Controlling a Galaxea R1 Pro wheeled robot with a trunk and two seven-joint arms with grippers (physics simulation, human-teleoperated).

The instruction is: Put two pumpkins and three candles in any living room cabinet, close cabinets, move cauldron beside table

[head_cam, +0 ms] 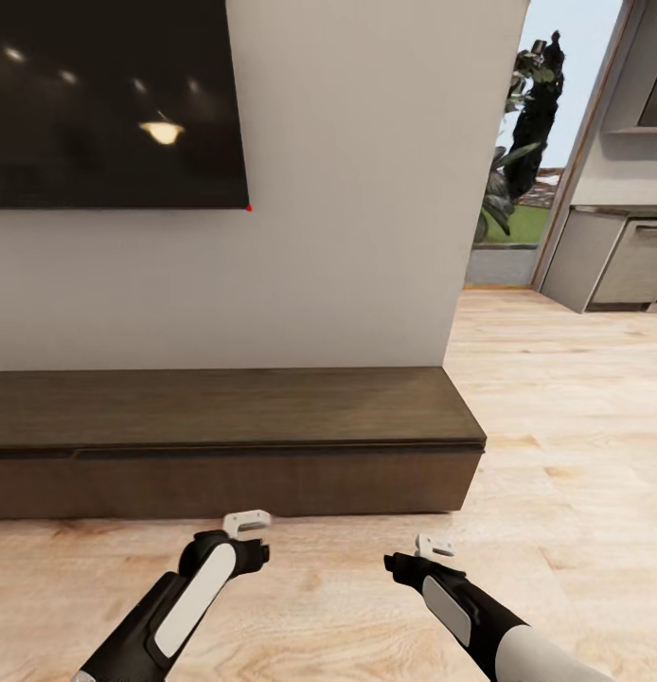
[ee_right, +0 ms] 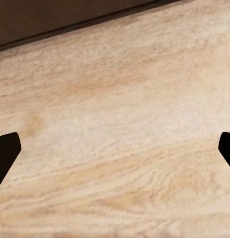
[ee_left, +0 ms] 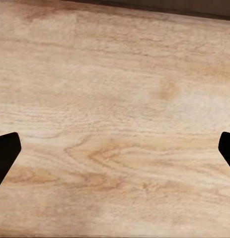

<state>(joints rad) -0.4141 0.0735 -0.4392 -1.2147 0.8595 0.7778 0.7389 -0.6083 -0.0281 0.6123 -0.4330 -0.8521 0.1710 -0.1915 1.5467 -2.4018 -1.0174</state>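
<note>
— What's the biggest thing ahead?
— The pale wall (head_cam: 347,237) with a dark screen (head_cam: 111,104), then the cabinet (head_cam: 224,445) along its foot, fronts apparently shut, though the seam is faint.
— And the arms?
— Both low over the wood floor (head_cam: 575,455). The left gripper (ee_left: 115,148) and right gripper (ee_right: 115,148) have fingers wide apart, empty.
</note>
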